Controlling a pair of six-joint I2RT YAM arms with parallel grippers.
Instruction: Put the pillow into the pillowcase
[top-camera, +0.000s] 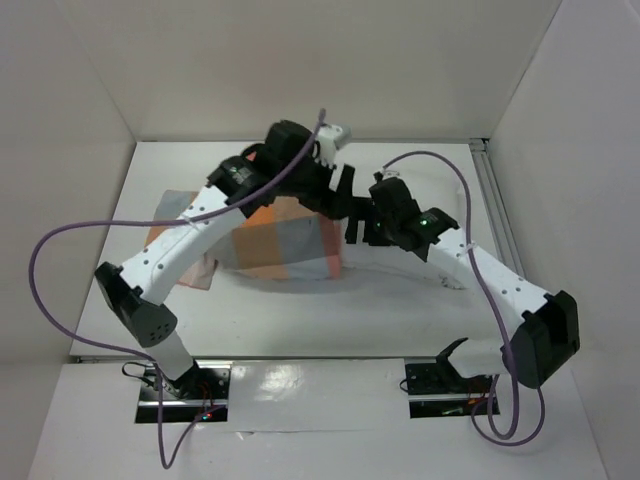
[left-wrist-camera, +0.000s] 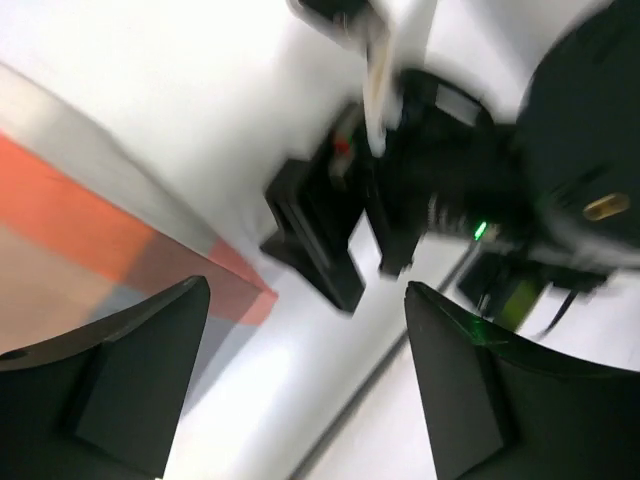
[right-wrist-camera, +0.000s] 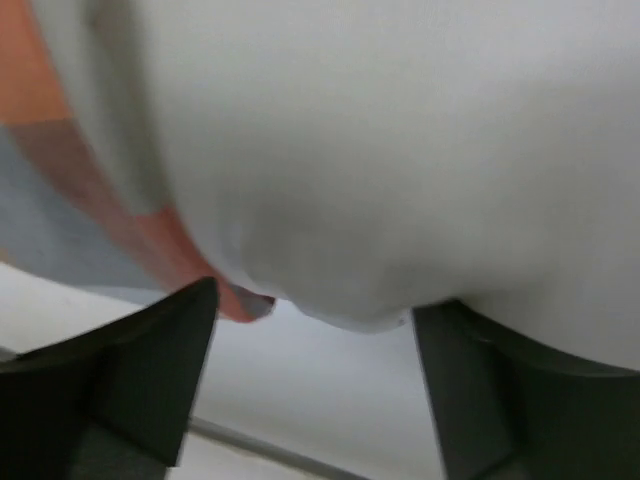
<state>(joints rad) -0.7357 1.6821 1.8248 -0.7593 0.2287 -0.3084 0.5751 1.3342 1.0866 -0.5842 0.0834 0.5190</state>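
The checked pillowcase (top-camera: 285, 240) lies in the middle of the top view on the white table (top-camera: 300, 310). It looks plump rather than flat, with a shadow along its lower edge, which suggests the pillow (right-wrist-camera: 400, 150) is partly inside. The right wrist view shows the job is not finished: a bare white bulge fills most of the frame, with the orange and grey cloth ending along its left side, so one end sticks out of the opening. From above that end can be made out to the right of the case, though both arms cross over the right edge of the case. The right gripper (top-camera: 356, 225) is spread wide with nothing between its fingers and sits just short of the white bulge. The left gripper (top-camera: 338, 192), just above it in the top view, is also spread wide and empty, with a corner of the case at the left of its own blurred view. What remains, by my reading, is to draw the hem over the exposed end or push that end in.
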